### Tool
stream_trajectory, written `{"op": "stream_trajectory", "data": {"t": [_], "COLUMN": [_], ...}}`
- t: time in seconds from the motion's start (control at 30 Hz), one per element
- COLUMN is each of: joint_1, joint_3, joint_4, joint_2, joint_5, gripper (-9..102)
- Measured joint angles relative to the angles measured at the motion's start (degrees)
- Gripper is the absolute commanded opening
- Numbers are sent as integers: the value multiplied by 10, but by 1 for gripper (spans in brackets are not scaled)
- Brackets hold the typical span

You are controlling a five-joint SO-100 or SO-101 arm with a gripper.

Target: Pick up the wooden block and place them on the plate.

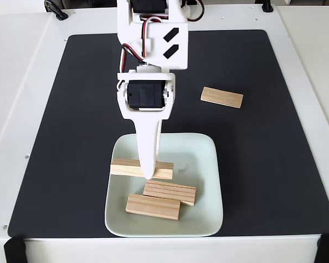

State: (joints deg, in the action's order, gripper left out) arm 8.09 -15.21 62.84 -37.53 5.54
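In the fixed view, the plate (208,219) lies nearest, by the mat's (285,164) front edge, carrying two wooden blocks (153,206) (170,192). A third block (132,167) straddles its left rim under the fingers (147,176), which are closed on it. Seat this block inward before release, then lift straight. The fourth block (222,97) waits on open mat, well apart.

The single fixed view looks down steeply from above the front edge of the white desk (22,82), facing toward the arm's base at the top. It stands near enough that the black rectangular mat (71,137) almost spans the frame.
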Motion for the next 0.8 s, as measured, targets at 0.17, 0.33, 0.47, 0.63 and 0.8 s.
{"op": "stream_trajectory", "data": {"t": [0.17, 0.33, 0.47, 0.63, 0.8], "joint_1": [4, 8, 9, 11, 30], "joint_3": [0, 0, 0, -27, -154], "joint_4": [14, 48, 52, 52, 52], "joint_2": [0, 0, 0, -20, -135], "joint_5": [0, 0, 0, 0, 0], "gripper": [36, 41, 41, 21, 0]}}
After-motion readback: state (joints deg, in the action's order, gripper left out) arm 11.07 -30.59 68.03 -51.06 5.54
